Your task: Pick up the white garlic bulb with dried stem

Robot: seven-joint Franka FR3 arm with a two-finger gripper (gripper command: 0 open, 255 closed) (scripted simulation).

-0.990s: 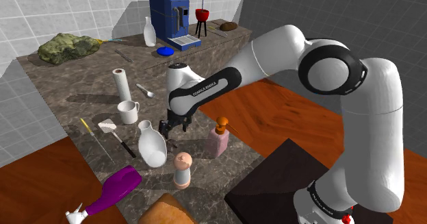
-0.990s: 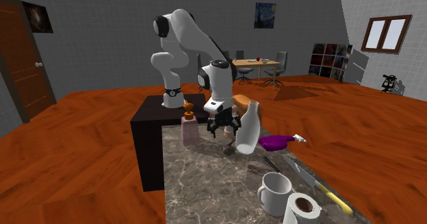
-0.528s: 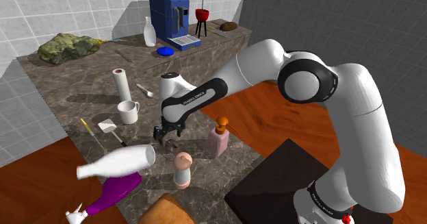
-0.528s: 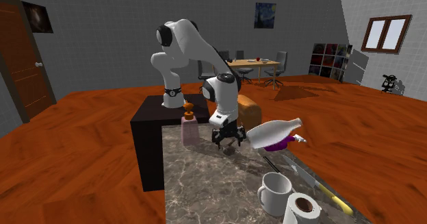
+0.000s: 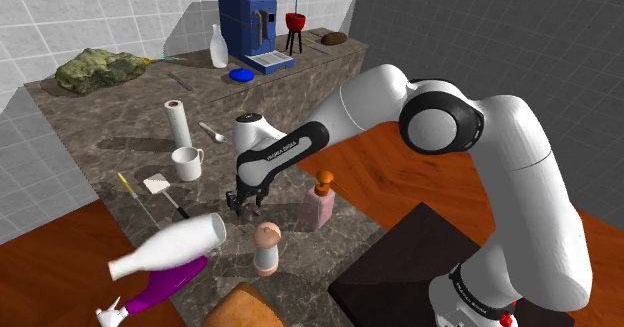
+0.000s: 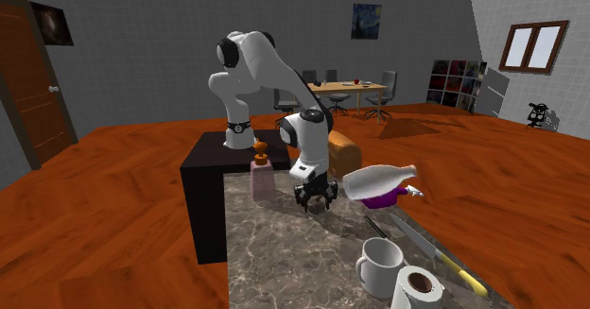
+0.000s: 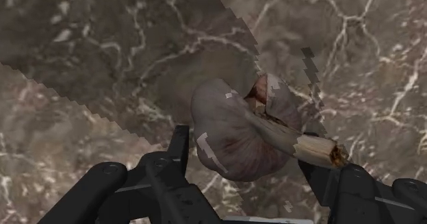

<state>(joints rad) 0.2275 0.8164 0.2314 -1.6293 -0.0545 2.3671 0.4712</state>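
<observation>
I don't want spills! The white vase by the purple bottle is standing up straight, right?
No. The white vase by the purple bottle is tipped over on its side, not standing up straight. The shoulder view shows it.

Counted two white vases [image 5: 218, 47] [image 5: 172, 243], one mug [image 5: 186, 163], one paper roll [image 5: 178, 125], one coffee machine [image 5: 248, 23], one garlic bulb [image 7: 236, 137].
</observation>
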